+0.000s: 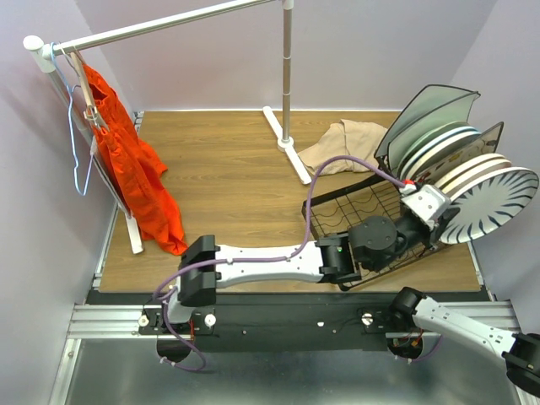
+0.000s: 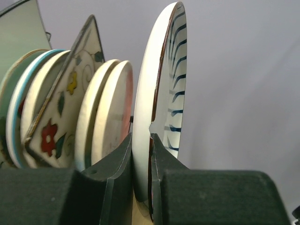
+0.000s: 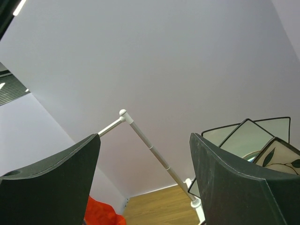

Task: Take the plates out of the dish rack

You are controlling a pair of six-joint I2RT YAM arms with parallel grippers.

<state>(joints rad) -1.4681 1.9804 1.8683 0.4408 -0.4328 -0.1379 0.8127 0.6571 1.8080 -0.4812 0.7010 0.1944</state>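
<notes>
Striped plate (image 2: 146, 108) glossy ceramic; dish rack (image 1: 342, 216) black wire; table (image 1: 228, 169) wood grain.

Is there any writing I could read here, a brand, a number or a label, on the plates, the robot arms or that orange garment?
None: no word, number, brand or sign can be read in any view.
The striped plate bears only dark stripes, and the square plate only flowers and leaves.
The left arm and the orange garment show no legible marks.
</notes>
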